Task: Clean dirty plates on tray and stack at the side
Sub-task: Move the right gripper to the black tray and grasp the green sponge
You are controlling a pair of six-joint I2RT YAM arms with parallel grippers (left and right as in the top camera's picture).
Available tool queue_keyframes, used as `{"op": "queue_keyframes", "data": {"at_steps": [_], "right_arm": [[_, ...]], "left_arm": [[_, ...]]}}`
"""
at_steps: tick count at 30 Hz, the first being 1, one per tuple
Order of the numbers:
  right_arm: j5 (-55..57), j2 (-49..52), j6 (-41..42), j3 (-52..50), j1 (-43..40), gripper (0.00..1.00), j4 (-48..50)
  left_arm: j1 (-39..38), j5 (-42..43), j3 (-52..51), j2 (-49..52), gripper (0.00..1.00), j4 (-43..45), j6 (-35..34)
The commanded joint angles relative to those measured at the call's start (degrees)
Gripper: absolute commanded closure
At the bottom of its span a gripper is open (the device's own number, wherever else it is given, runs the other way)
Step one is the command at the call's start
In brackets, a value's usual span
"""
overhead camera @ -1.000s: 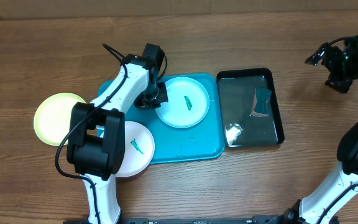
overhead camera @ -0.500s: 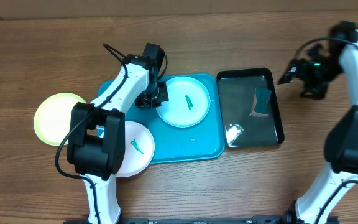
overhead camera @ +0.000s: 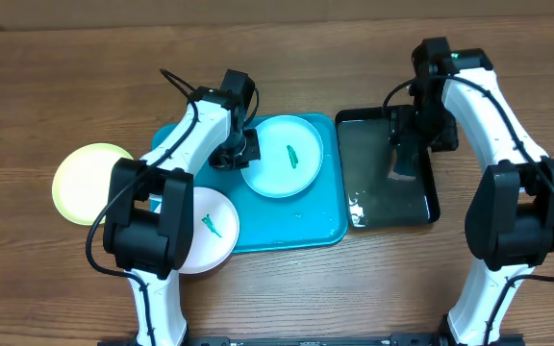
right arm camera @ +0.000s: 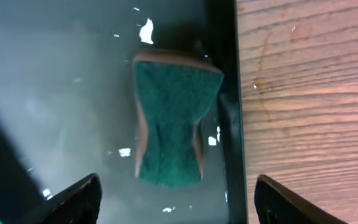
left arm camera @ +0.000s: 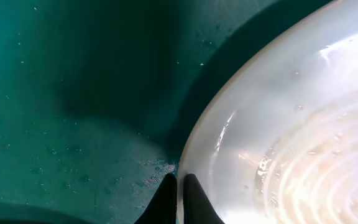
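Observation:
The pale blue plate (overhead camera: 282, 157) with a green smear lies on the turquoise tray (overhead camera: 306, 226). My left gripper (overhead camera: 241, 149) is shut on its left rim; in the left wrist view the gripper (left arm camera: 180, 186) pinches the plate's edge (left arm camera: 278, 143) over the tray floor (left arm camera: 73, 93). The white plate (overhead camera: 205, 229) sits at the tray's front left corner, overhanging it. The yellow-green plate (overhead camera: 85, 181) lies on the table left of the tray. My right gripper (overhead camera: 407, 144) is open above a green sponge (right arm camera: 173, 124), with the gripper's gap (right arm camera: 176, 205) just short of it.
The sponge lies in the glossy black tray (overhead camera: 429, 207) right of the turquoise tray, close to its right rim (right arm camera: 225, 74); the tray floor (right arm camera: 73, 93) looks wet. Bare wooden table (overhead camera: 508, 58) lies beyond that rim.
My right arm has swung in from the far right edge to above the black tray and its sponge. The left arm and the plates have not moved.

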Motion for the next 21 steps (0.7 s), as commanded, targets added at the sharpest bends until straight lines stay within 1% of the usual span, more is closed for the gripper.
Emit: {"op": "queue_keyframes", "data": {"at_steps": [1, 5, 13, 15, 21], "right_arm": [[0.4, -1.5, 1.2, -3.0, 0.1, 0.21, 2.9], [-0.6, -1.5, 1.3, -5.1, 0.1, 0.28, 5.7], [-3.4, -1.5, 1.2, -9.2, 0.2, 0.3, 10.2], [-3.6, -1.5, 1.2, -9.2, 0.2, 0.34, 10.1], [-4.0, -1.5, 1.2, -9.2, 0.3, 0.39, 9.9]], "left_arm": [[-0.7, 0.2, -2.1, 0.5, 0.96, -0.2, 1.1], [-0.7, 0.3, -2.1, 0.5, 0.96, -0.5, 1.8], [-0.6, -0.7, -1.9, -2.2, 0.96, -2.9, 2.2], [-0.6, -0.9, -1.9, -3.7, 0.96, -3.6, 2.2], [-0.6, -2.2, -1.9, -7.4, 0.96, -5.4, 2.2]]}}
